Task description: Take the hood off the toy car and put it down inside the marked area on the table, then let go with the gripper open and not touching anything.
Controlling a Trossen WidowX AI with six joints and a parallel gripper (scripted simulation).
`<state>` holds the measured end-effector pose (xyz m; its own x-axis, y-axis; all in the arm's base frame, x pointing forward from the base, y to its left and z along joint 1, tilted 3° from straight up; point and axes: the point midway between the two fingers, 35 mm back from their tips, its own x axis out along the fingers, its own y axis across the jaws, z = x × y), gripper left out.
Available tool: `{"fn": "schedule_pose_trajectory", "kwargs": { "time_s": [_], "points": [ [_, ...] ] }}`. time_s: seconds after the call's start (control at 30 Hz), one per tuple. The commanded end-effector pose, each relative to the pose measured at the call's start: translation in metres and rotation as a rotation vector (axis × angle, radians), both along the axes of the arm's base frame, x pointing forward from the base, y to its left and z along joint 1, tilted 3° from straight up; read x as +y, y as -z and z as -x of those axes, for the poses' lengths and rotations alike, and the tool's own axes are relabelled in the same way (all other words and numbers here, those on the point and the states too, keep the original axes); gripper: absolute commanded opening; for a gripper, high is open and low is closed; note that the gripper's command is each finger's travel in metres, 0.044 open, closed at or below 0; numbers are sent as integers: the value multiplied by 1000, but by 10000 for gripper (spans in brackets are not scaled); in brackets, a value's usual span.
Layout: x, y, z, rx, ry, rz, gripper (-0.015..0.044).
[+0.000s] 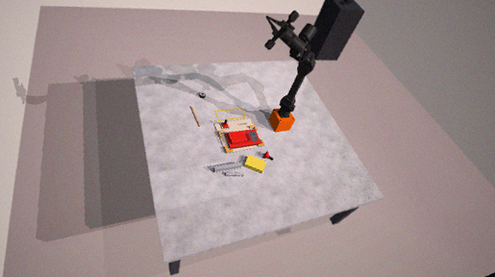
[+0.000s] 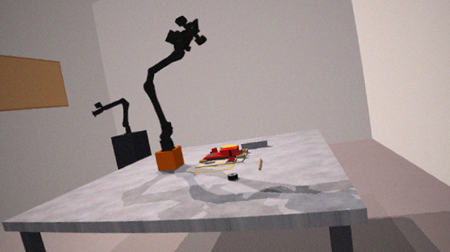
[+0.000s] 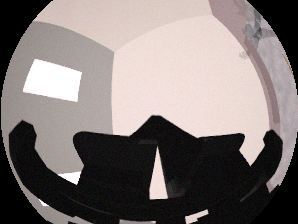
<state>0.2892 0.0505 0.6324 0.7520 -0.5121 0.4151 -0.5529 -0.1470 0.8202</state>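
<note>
My gripper (image 1: 269, 18) (image 2: 197, 23) (image 3: 155, 119) is shut, with nothing seen between its fingertips. It is raised high above the table, away from the car. The red toy car (image 1: 237, 138) (image 2: 229, 151) sits on a cream board (image 1: 236, 123). It has a raised red block and a dark grey panel on top; I cannot tell the hood's edges apart from the rest of the body. The marked area is a thin yellow outline (image 1: 231, 118) (image 2: 212, 171) on the table beside the board. Nothing shows inside it. The wrist view shows neither car nor outline.
A small red and black piece (image 1: 225, 125) is on the board. Another red piece (image 1: 266, 155), a yellow block (image 1: 255, 164) and grey bars (image 1: 228, 167) lie beyond the car. A wooden stick (image 1: 194, 116) (image 2: 260, 164) and black wheel (image 1: 202, 94) (image 2: 232, 177) lie on the outline's other side.
</note>
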Motion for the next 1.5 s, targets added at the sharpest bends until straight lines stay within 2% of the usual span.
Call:
{"fn": "schedule_pose_trajectory", "kwargs": {
  "time_s": [0.0, 0.1, 0.33, 0.53, 0.7, 1.03, 1.27, 1.47],
  "points": [
    [1, 1, -1, 3, -1, 6, 26],
    [10, 12, -19, 48, -15, 85, 105],
    [48, 69, -78, 316, -36, 405, 289],
    [60, 113, -106, 472, -55, 534, 440],
    [72, 156, -130, 622, -89, 693, 440],
    [93, 284, -167, 1012, -259, 1120, 440],
    [94, 382, -166, 1272, -464, 1369, 440],
    [87, 460, -144, 1479, -697, 1537, 440]
  ]
}}
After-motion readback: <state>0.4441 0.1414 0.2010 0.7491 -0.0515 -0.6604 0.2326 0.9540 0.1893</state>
